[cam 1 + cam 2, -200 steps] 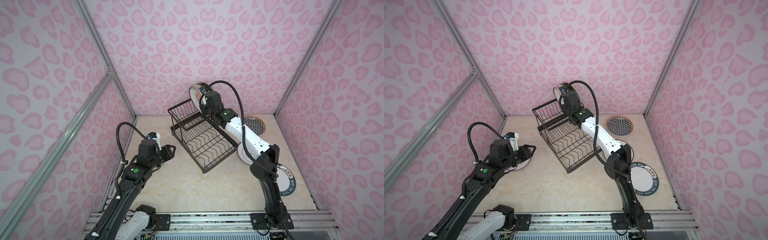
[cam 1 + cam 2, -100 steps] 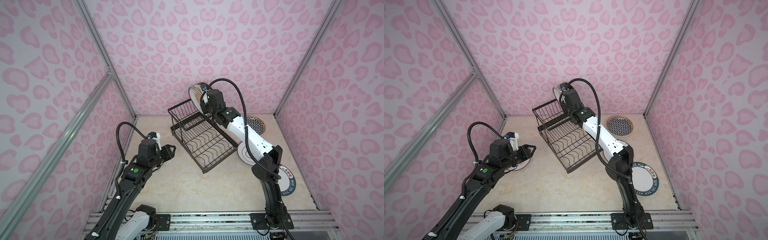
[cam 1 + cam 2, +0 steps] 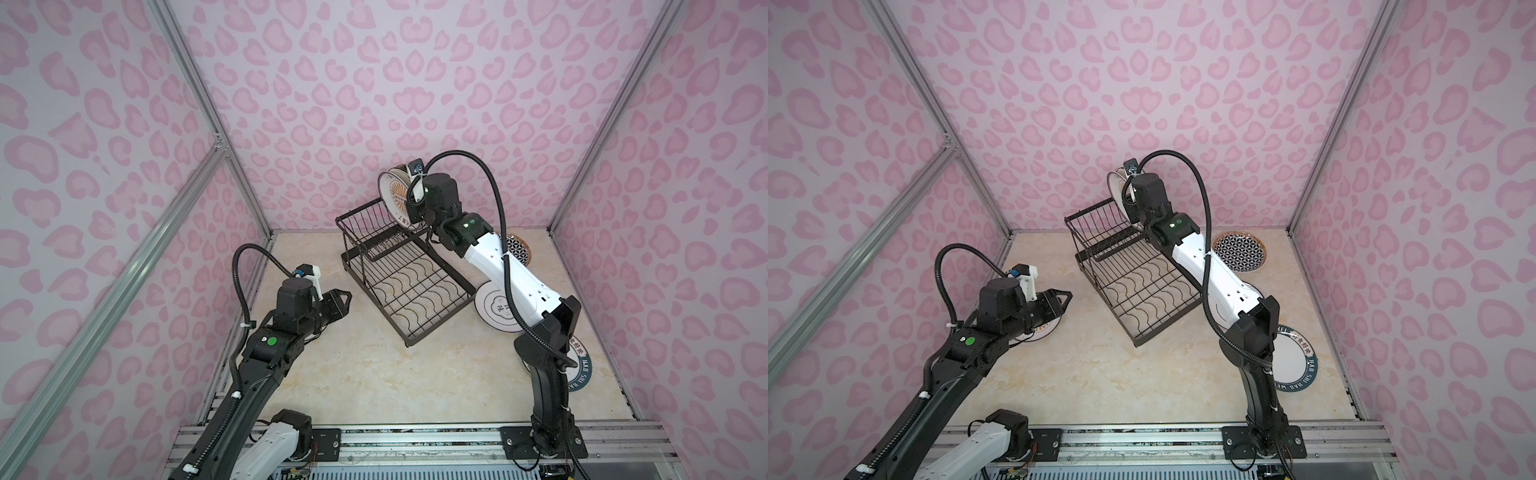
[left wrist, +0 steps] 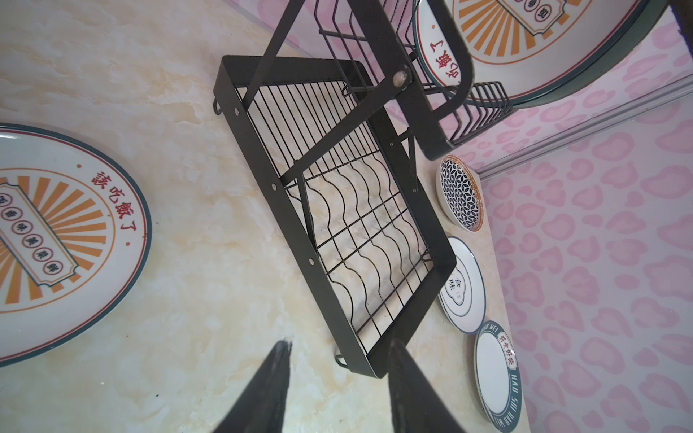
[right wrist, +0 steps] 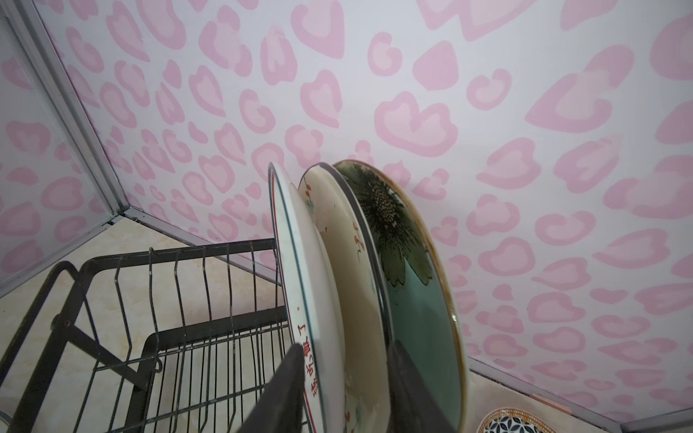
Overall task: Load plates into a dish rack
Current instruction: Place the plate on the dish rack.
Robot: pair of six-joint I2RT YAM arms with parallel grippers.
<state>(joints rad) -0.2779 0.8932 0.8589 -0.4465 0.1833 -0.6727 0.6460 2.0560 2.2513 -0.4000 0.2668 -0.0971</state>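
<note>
Orange sunburst ceramic plate (image 5: 303, 285) stands in the black wire dish rack's (image 4: 293, 225) upper basket. Right gripper (image 5: 343, 354) straddles its rim, jaws parted, gripping nothing; a skewed retreat could snag and topple it. Left gripper (image 4: 339, 346) hovers beside the rack, part-open, empty.

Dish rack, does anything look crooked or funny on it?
The dish rack sits slanted on the table, not square to its edges. Three plates stand bunched at one end of the upper basket, leaning. Nothing looks broken or spilled.
</note>
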